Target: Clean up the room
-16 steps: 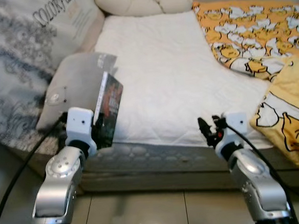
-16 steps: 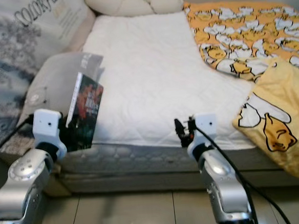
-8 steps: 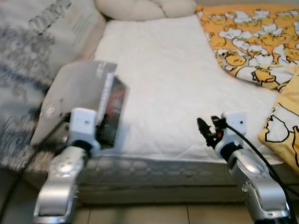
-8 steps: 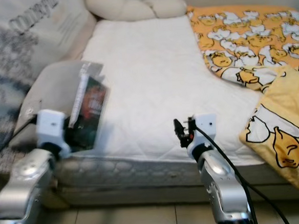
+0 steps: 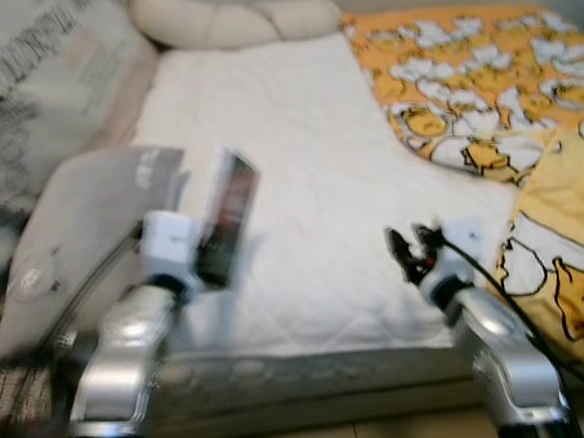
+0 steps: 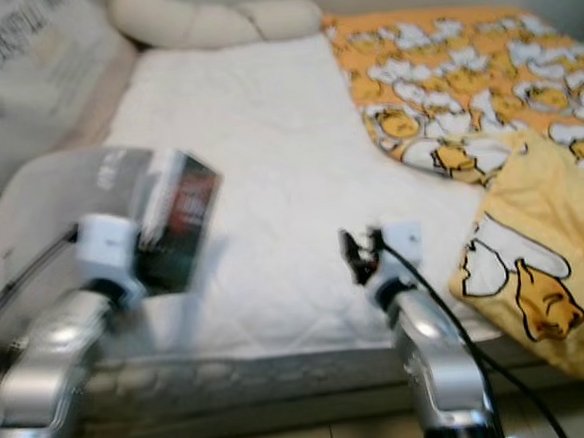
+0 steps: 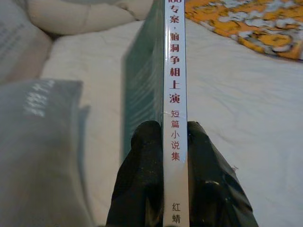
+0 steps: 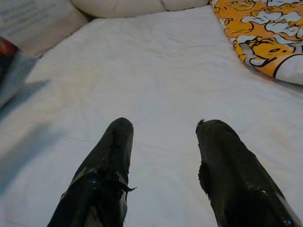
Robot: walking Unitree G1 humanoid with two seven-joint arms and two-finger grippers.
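Left gripper (image 7: 163, 137) clamped on a book (image 5: 228, 215), held upright over the white mattress (image 5: 298, 158), gray pillow (image 5: 68, 235) at its 9 o'clock. Right gripper (image 8: 163, 125) hangs empty w/ fingers apart. Blurry view, but tidying looks barely begun: yellow blanket (image 5: 504, 94) at 2 o'clock is rumpled.

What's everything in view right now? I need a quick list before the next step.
book: one, dark cover with white spine, held upright over the bed's left edge
mattress: one, white quilted, centre
grey pillow: one, left edge of the bed, beside the book
printed pillow: one, grey-white with lettering, far left
bolster: one, cream, head of the bed
blanket: one, orange with a yellow cartoon print, right side
floor: pale tiles, below the bed
left gripper: shut on the book's spine
right gripper: open, over the mattress
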